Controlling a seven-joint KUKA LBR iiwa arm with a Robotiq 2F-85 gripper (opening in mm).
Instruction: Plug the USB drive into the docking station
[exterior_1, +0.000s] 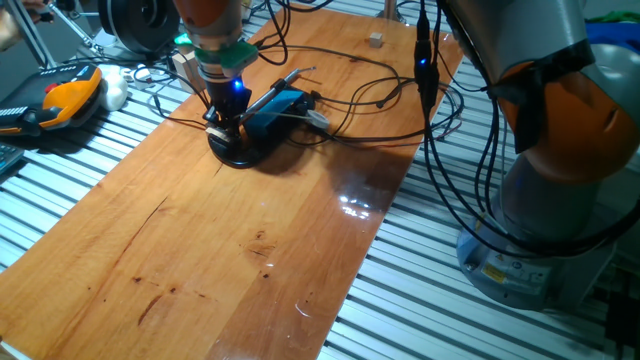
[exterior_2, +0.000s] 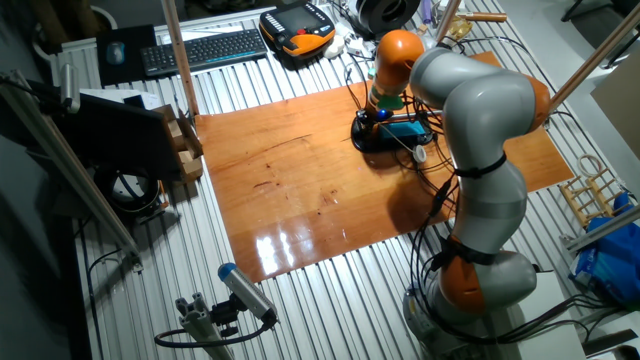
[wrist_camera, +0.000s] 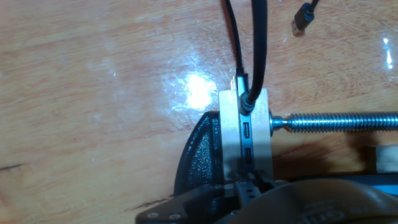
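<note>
One gripper (exterior_1: 226, 122) low by docking station (exterior_1: 272, 110); jaws nearly closed. USB drive unseen; likely light, rigid, grip flat sides.

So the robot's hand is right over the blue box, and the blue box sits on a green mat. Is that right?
No. The gripper is right beside the blue box, the docking station, and there is no green mat. The box stands on its black curved base, which rests on the orange-brown wooden board. One fixed view shows this most clearly.
</note>
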